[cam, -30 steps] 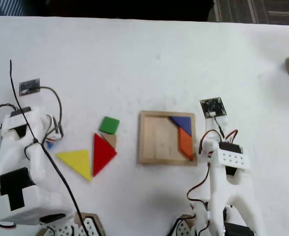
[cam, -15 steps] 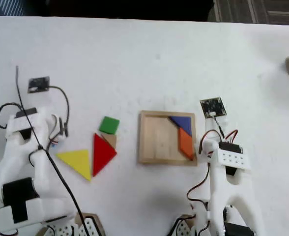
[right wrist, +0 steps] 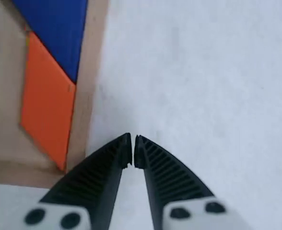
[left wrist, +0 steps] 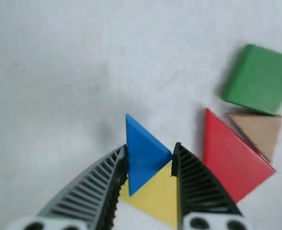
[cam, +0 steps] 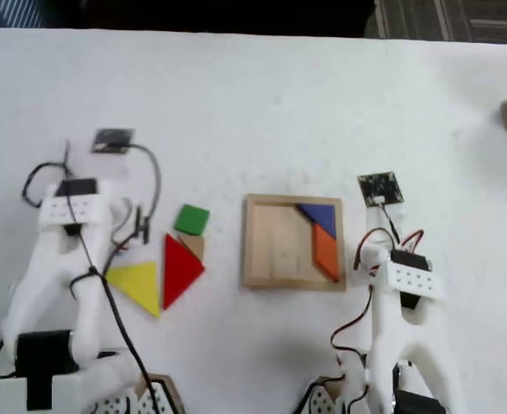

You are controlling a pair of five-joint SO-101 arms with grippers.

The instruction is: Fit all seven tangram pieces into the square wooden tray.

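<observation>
High view: the tray (cam: 247, 241) lies at frame centre on the table (cam: 236, 103), with a navy triangle (cam: 321, 216) and an orange parallelogram (cam: 326, 250) along its right side. Left of it lie a green square (cam: 191, 219), a tan triangle (cam: 193, 247) just below, a red triangle (cam: 179, 269) and a yellow triangle (cam: 135, 283). The left gripper (left wrist: 149, 148), centre left beside the loose pieces, pinches a small blue triangle (left wrist: 142, 160) by its sides. The right gripper (right wrist: 132, 146), just right of the tray's lower right rim, has its fingers pressed together on nothing.
</observation>
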